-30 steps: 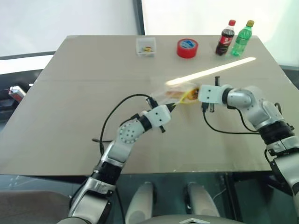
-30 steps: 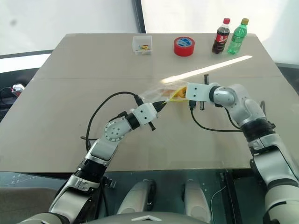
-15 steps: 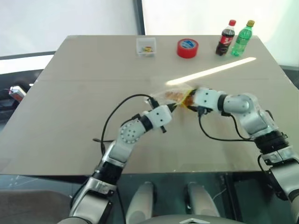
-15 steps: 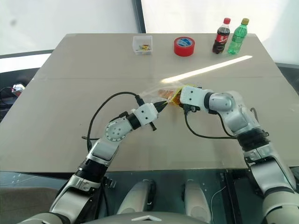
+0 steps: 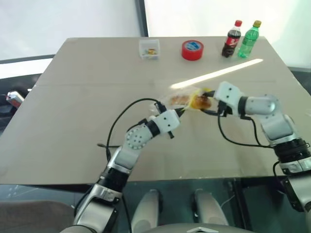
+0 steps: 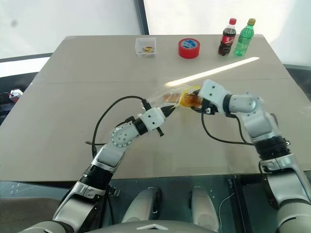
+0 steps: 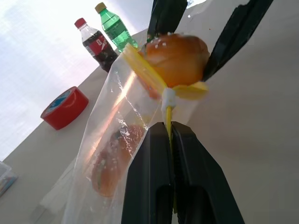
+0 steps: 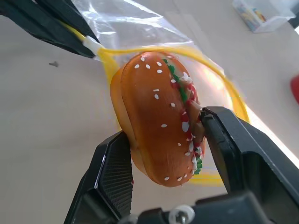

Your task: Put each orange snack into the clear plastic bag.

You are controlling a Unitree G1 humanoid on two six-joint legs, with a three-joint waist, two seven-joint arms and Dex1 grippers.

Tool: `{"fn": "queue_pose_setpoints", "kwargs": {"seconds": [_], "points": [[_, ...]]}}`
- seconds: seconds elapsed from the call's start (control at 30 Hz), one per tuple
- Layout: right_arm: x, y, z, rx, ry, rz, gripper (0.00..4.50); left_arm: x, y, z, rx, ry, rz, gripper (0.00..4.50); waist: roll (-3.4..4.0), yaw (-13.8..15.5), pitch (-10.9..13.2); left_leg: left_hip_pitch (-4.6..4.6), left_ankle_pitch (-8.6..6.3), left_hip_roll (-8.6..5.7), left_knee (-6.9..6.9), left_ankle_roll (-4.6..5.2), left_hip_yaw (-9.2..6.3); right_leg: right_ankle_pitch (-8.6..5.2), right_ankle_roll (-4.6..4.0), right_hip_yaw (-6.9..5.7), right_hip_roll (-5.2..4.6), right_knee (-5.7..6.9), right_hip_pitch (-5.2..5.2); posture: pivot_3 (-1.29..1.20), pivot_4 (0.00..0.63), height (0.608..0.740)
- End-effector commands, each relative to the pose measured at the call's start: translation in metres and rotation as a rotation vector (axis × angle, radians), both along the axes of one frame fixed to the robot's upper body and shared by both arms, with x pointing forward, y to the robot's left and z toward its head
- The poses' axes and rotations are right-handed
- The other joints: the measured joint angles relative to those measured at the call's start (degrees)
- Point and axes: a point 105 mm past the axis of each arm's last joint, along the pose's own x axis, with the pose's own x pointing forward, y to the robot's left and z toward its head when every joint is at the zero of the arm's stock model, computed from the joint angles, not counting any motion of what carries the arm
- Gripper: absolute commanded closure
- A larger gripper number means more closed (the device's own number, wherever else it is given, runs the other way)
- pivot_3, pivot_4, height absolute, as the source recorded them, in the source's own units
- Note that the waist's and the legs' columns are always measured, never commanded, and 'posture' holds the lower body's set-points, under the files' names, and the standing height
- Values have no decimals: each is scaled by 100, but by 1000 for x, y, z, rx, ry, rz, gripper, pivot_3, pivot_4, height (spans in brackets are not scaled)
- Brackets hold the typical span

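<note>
Clear plastic bag (image 7: 112, 140): yellow edge pinched by left gripper (image 7: 169, 135), one orange snack (image 7: 114, 158) inside. Second orange snack (image 8: 159, 116): at bag mouth, between part-open fingers of right gripper (image 8: 161, 149), whose wrist has rolled and pulled back since earlier.

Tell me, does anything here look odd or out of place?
Nothing looks spilled or broken. The left gripper pinches the yellow strip of the clear plastic bag, held up off the table. One orange snack is already inside. The right gripper is part open around the second snack at the bag's mouth, not yet in.
</note>
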Motion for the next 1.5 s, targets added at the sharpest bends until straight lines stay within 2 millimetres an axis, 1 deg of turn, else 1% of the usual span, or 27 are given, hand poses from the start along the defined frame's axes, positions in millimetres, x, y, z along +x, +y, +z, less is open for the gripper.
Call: {"fn": "queue_pose_setpoints", "kwargs": {"seconds": [0.03,0.13,0.3,0.43,0.5,0.6,0.63,0.7,0.77,0.83,0.93,1.03,1.1,1.17,1.23,1.33,1.43,1.5], "points": [[5,2,10,-20,-71,7,1792,-1,-2,12,-21,-48,-13,4500,0,12,0,0,0,-1,0,0,-1,0,0,0,-1,0,0,0,150,740],[9,6,11,-19,-98,12,1792,-1,0,12,-20,-48,-7,4500,0,8,0,0,0,-1,0,0,-1,0,0,-1,-1,0,0,0,150,740],[20,13,13,-42,-174,14,1792,-2,-2,12,-24,-46,-9,4500,0,-35,0,1,0,0,0,0,-1,0,0,0,0,1,0,0,150,740],[26,26,14,-26,-186,45,1792,-2,-3,12,-24,-46,-15,4500,0,-38,0,1,0,0,0,0,-2,0,0,-1,0,0,0,0,150,740],[28,32,16,-20,-200,65,1268,-1,-4,12,-24,-45,-17,4500,0,-37,0,1,0,0,0,0,-2,0,0,0,0,1,0,0,150,740],[27,37,10,-14,-171,92,115,-1,-5,12,-24,-44,-20,4500,0,-38,0,1,0,0,0,0,-2,0,0,0,0,0,0,0,150,740],[28,38,10,-7,-167,88,38,-1,-5,12,-25,-44,-20,4500,0,-36,0,1,0,0,0,0,-2,0,0,0,0,0,0,0,150,740],[28,37,10,15,-163,80,38,-1,-6,12,-26,-44,-21,4500,0,-33,0,1,0,-1,0,0,-2,0,0,0,0,0,0,0,150,740],[24,33,10,39,-135,85,38,-2,-5,12,-27,-44,-19,4500,0,-34,0,0,0,-1,0,0,-2,0,0,0,0,0,0,0,150,740],[18,24,10,41,-111,98,38,-2,-3,12,-27,-44,-12,4500,0,-21,0,0,0,-1,0,0,-3,0,0,-1,0,0,0,0,150,740],[7,4,13,38,-49,108,38,-1,0,12,-26,-43,-1,4500,0,-2,0,-2,0,-2,-1,0,-5,0,0,-2,-1,-1,0,0,150,740],[-5,-13,17,45,54,113,38,-1,0,11,-26,-43,-1,4500,0,-8,0,-1,0,-2,-1,0,-3,0,0,-1,-2,-1,1,0,150,740],[-9,-23,22,66,129,92,38,-1,-1,11,-27,-42,-2,4500,0,-38,0,1,0,0,-1,0,-3,0,0,-1,-1,0,1,0,150,740],[-4,-36,29,60,154,46,38,-1,-2,11,-27,-42,-4,4500,0,-45,0,2,0,2,-1,1,-2,0,0,-1,0,1,1,0,150,740],[3,-47,29,15,148,-7,38,-1,-2,11,-27,-42,-5,4500,0,-42,0,3,0,2,-1,1,-2,0,0,-1,0,1,1,0,150,740],[23,-59,19,-75,52,-100,38,0,-2,11,-29,-44,-5,4500,0,-46,0,4,0,2,0,1,3,0,0,1,-1,-1,1,0,150,740],[38,-59,8,-91,1,-143,38,0,-2,11,-29,-45,-4,4500,0,-43,0,5,0,2,-1,0,2,0,0,1,0,-1,1,0,150,740],[45,-53,2,-58,-1,-158,38,0,-2,11,-29,-47,0,4500,0,-47,0,3,0,2,-1,0,2,0,0,1,0,-1,0,0,150,740]]}}
